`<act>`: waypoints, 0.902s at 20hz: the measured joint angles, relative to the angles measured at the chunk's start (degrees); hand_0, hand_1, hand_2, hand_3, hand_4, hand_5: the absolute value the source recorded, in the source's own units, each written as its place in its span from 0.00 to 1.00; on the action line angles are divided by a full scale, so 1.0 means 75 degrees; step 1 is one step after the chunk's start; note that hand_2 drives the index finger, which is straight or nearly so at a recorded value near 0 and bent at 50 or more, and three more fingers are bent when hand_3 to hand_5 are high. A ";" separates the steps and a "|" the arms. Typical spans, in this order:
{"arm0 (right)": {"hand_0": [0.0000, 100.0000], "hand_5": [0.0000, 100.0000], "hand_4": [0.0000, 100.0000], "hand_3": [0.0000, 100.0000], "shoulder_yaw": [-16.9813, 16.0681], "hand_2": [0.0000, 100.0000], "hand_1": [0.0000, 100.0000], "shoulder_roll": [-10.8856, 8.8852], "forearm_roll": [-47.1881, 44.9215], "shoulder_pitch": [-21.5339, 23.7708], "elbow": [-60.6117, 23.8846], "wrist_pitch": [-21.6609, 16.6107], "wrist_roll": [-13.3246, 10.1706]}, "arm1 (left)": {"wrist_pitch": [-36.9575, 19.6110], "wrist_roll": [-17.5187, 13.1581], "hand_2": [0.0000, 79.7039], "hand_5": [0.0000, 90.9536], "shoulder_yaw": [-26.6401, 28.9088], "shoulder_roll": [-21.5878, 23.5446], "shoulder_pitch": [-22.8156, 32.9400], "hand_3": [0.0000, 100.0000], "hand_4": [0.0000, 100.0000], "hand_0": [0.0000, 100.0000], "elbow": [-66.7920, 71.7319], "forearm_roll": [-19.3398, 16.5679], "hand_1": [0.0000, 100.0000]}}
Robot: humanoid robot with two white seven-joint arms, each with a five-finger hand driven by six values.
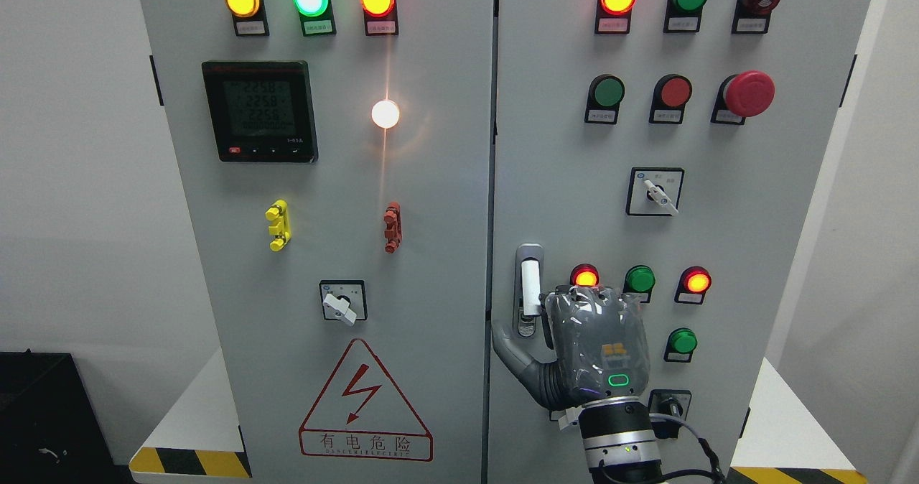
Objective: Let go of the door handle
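One hand (596, 347), the right, rests against the handle (530, 288) at the right door's (682, 218) left edge; whether it grips is unclear. Pulling away carelessly could snag the handle or swing the door.

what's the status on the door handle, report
Right robot hand at the door handle, grip not visible from behind. Left hand out of view. Handle upright on the right cabinet door. Nothing in the way.

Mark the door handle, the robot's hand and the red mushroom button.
door handle (530, 280): head view, white grip.
right hand (599, 347): head view, back of hand.
mushroom button (749, 93): head view, red cap.
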 measured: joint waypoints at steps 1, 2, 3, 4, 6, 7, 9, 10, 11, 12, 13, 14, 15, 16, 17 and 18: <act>0.26 1.00 1.00 1.00 0.0002 1.00 0.31 0.0000 0.0000 -0.0014 0.0020 0.0013 -0.0010 | 0.0000 0.0000 0.00 0.00 0.0000 0.0000 0.0000 0.00 0.00 0.12 0.0000 0.0000 0.56; 0.27 1.00 1.00 1.00 0.0004 1.00 0.31 0.0000 0.0001 -0.0031 0.0036 0.0021 -0.0014 | 0.0000 0.0000 0.00 0.00 0.0000 0.0000 0.0000 0.00 0.00 0.12 0.0000 -0.0001 0.56; 0.28 1.00 1.00 1.00 0.0006 1.00 0.31 0.0000 0.0001 -0.0042 0.0053 0.0025 -0.0018 | 0.0000 0.0000 0.00 0.00 0.0000 0.0000 0.0000 0.00 0.00 0.12 0.0000 0.0000 0.56; 0.28 1.00 1.00 1.00 0.0008 1.00 0.31 0.0000 0.0001 -0.0054 0.0069 0.0027 -0.0025 | 0.0000 0.0000 0.00 0.00 0.0000 0.0000 0.0000 0.00 0.00 0.12 0.0000 0.0000 0.56; 0.30 1.00 1.00 1.00 0.0008 1.00 0.32 0.0001 0.0004 -0.0071 0.0093 0.0040 -0.0037 | 0.0000 0.0000 0.00 0.00 0.0000 0.0000 0.0000 0.00 0.00 0.12 -0.0001 -0.0001 0.56; 0.31 1.00 1.00 1.00 0.0009 1.00 0.32 0.0001 0.0005 -0.0082 0.0103 0.0043 -0.0041 | 0.0000 0.0000 0.00 0.00 0.0000 0.0000 0.0000 0.00 0.00 0.12 -0.0001 0.0000 0.56; 0.32 1.00 1.00 1.00 0.0007 1.00 0.32 0.0001 0.0008 -0.0103 0.0123 0.0044 -0.0051 | 0.0000 0.0000 0.00 0.00 0.0000 0.0000 0.0000 0.00 0.00 0.12 0.0000 -0.0001 0.56; 0.32 1.00 1.00 1.00 0.0005 1.00 0.32 0.0001 0.0008 -0.0111 0.0130 0.0045 -0.0054 | 0.0000 0.0000 0.00 0.00 0.0000 0.0000 0.0000 0.00 0.00 0.12 0.0000 -0.0002 0.56; 0.33 1.00 1.00 1.00 0.0004 1.00 0.32 0.0001 0.0009 -0.0119 0.0135 0.0045 -0.0062 | 0.0000 0.0000 0.00 0.00 0.0000 0.0000 0.0000 0.00 0.00 0.12 0.0000 -0.0002 0.56; 0.33 1.00 1.00 1.00 0.0003 1.00 0.32 0.0001 0.0010 -0.0127 0.0143 0.0045 -0.0063 | 0.0000 0.0000 0.00 0.00 0.0000 0.0000 0.0000 0.00 0.00 0.12 0.0000 -0.0002 0.56; 0.33 1.00 1.00 1.00 0.0001 1.00 0.32 0.0001 0.0010 -0.0133 0.0147 0.0045 -0.0064 | 0.0000 0.0000 0.00 0.00 0.0000 0.0000 0.0000 0.00 0.00 0.12 0.0000 -0.0002 0.56; 0.34 1.00 1.00 1.00 0.0000 1.00 0.32 0.0001 0.0011 -0.0140 0.0152 0.0045 -0.0064 | 0.0000 0.0000 0.00 0.00 0.0000 0.0000 0.0000 0.00 0.00 0.12 0.0000 -0.0001 0.56; 0.34 1.00 1.00 1.00 -0.0001 1.00 0.33 0.0001 0.0011 -0.0145 0.0158 0.0045 -0.0065 | 0.0000 0.0000 0.00 0.00 0.0000 0.0000 0.0000 0.00 0.00 0.12 0.0000 -0.0001 0.56; 0.34 1.00 1.00 1.00 -0.0002 1.00 0.33 0.0001 0.0012 -0.0149 0.0161 0.0045 -0.0067 | 0.0000 0.0000 0.00 0.00 0.0000 0.0000 0.0000 0.00 0.00 0.12 0.0000 -0.0002 0.56; 0.34 1.00 1.00 1.00 -0.0003 1.00 0.33 0.0001 0.0012 -0.0151 0.0163 0.0048 -0.0067 | 0.0000 0.0000 0.00 0.00 0.0000 0.0000 0.0000 0.00 0.00 0.12 -0.0001 -0.0002 0.56; 0.34 1.00 1.00 1.00 -0.0004 1.00 0.34 0.0000 0.0012 -0.0153 0.0168 0.0049 -0.0067 | 0.0000 0.0000 0.00 0.00 0.0000 0.0000 0.0000 0.00 0.00 0.12 -0.0001 -0.0002 0.56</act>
